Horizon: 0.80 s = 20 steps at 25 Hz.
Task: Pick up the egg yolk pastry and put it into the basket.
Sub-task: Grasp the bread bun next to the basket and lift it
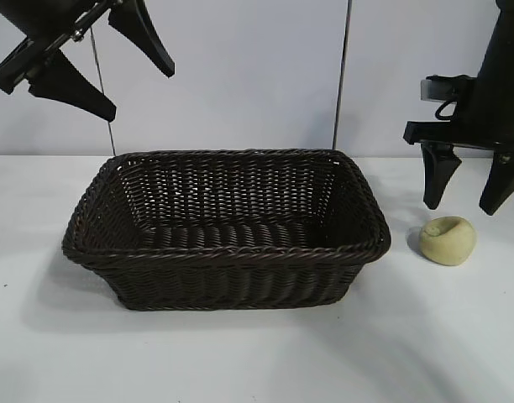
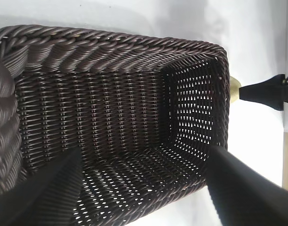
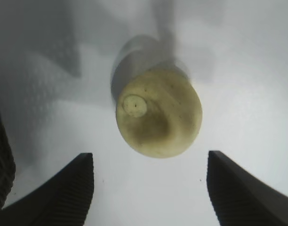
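Woven dark brown basket (image 1: 226,231) sits left of the right gripper (image 1: 469,201), whose wide jaws hover above the dented pale yellow egg yolk pastry (image 1: 448,240) on the white worktop (image 1: 257,353); left gripper (image 1: 114,63) wide, raised.

left black gripper (image 1: 110,63): raised, tilted, jaws apart, empty | right black gripper (image 1: 467,197): pointing down, jaws apart, empty

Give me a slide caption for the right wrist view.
Open right gripper poised above the egg yolk pastry, which sits untouched on the white table.
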Motion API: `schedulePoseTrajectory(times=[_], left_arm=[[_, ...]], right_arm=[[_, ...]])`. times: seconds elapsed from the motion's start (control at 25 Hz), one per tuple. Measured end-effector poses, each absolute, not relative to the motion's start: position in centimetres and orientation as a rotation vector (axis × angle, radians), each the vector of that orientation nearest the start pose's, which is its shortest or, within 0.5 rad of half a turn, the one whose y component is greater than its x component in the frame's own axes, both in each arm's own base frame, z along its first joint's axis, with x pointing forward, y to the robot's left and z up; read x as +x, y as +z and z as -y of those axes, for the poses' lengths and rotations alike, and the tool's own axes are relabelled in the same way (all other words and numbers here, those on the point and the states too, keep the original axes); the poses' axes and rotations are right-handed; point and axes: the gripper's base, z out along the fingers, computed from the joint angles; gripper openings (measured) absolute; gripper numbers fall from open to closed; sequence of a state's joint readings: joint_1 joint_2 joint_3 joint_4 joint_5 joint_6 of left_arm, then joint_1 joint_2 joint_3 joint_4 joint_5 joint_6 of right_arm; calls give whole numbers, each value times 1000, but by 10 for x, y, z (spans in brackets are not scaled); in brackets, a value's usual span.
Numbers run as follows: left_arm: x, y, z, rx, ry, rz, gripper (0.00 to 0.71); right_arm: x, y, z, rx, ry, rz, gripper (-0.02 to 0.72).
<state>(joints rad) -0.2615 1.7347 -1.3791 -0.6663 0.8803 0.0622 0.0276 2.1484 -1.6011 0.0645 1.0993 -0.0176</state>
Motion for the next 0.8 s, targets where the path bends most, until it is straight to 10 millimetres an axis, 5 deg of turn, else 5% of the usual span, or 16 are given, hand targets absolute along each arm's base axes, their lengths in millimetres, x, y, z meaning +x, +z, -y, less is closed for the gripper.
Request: schedulePoseTrajectory(times=[0.24,0.52,0.8], left_arm=[[349,282,138,-2,-876,-2659,535],[349,282,138,-2,-876,-2659,535],[349,282,138,-2,-876,-2659,535]], right_arm=[[424,140,-17,4,88,-3156,488],[425,139,-17,4,86,-3145,236],[425,144,-16,1,82,-3134,200]])
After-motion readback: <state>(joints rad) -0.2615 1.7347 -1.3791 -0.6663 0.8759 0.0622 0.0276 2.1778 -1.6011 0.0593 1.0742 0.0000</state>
